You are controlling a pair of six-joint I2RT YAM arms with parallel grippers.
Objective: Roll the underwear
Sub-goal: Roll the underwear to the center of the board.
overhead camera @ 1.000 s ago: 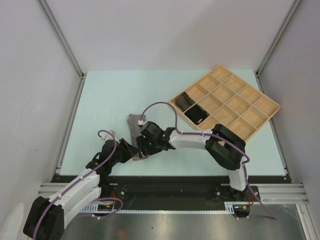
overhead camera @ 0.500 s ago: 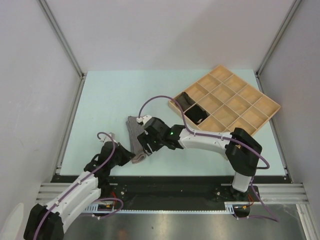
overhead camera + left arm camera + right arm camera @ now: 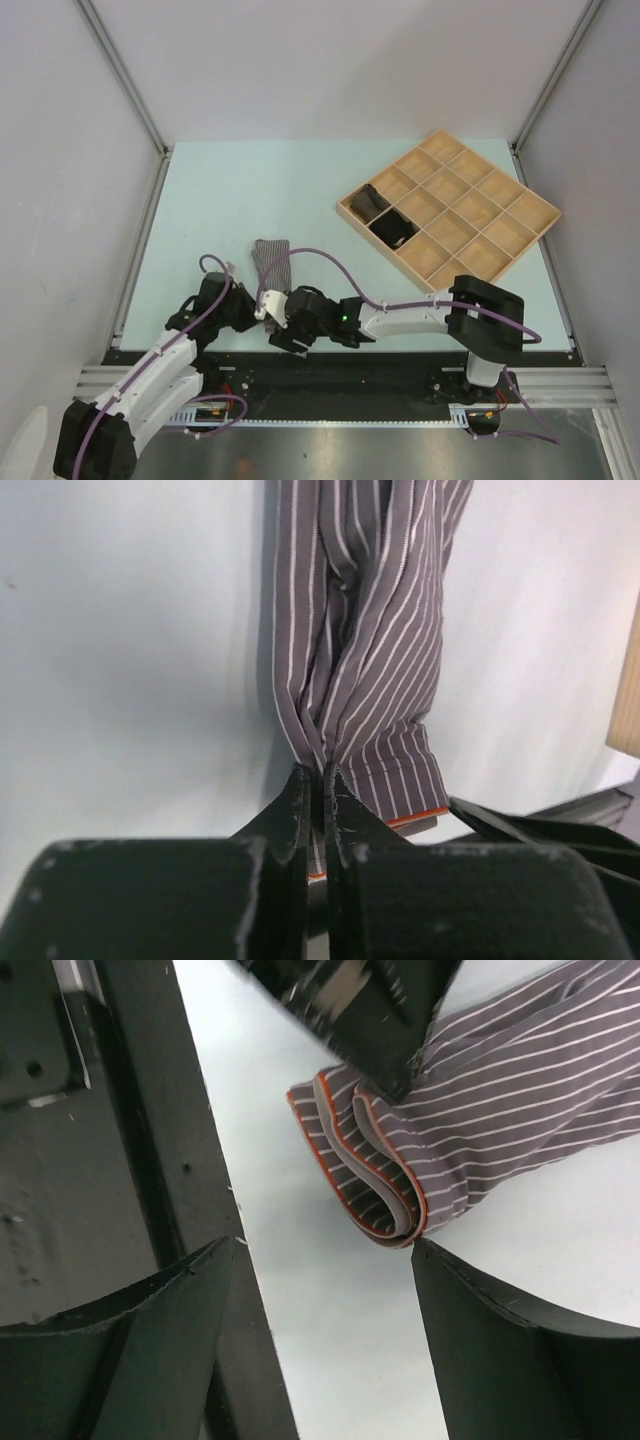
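The heather grey striped underwear (image 3: 268,260) with a thin orange edge lies as a long narrow strip on the table. Its near end is folded over (image 3: 372,1182). My left gripper (image 3: 252,312) is shut on that near end, and the cloth (image 3: 360,650) runs away from the closed fingertips (image 3: 318,780). My right gripper (image 3: 272,326) is open just beside it, near the table's front edge. Its right finger (image 3: 510,1330) touches the fold and nothing is between its jaws (image 3: 320,1250). The black brief (image 3: 364,200) and the dark brown brief (image 3: 395,230) sit in two tray compartments.
The compartmented wooden tray (image 3: 500,225) stands at the back right, turned at an angle. The dark metal frame (image 3: 130,1130) of the table's front edge runs right beside my right gripper. Grey walls close in the table on three sides.
My right gripper has left the middle of the grey cloth and swung down toward the front edge, now open. The cloth's near end has bunched up in my left gripper.
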